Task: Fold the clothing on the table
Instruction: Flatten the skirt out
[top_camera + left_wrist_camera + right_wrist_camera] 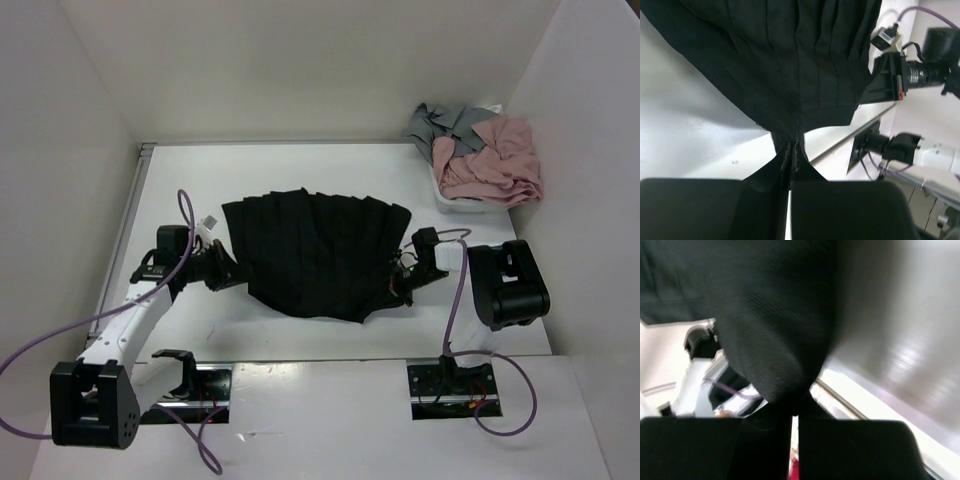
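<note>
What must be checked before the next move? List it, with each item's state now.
1. Left fingers shut on the skirt corner: ok.
2. Right fingers shut on its opposite edge: ok.
3. Skirt spread out between the two grips, not bunched: ok.
4. Skirt apart from the pink and grey pile: ok.
5. Bare table beyond the skirt: ok.
6. One layer only in each grip: cannot tell.
</note>
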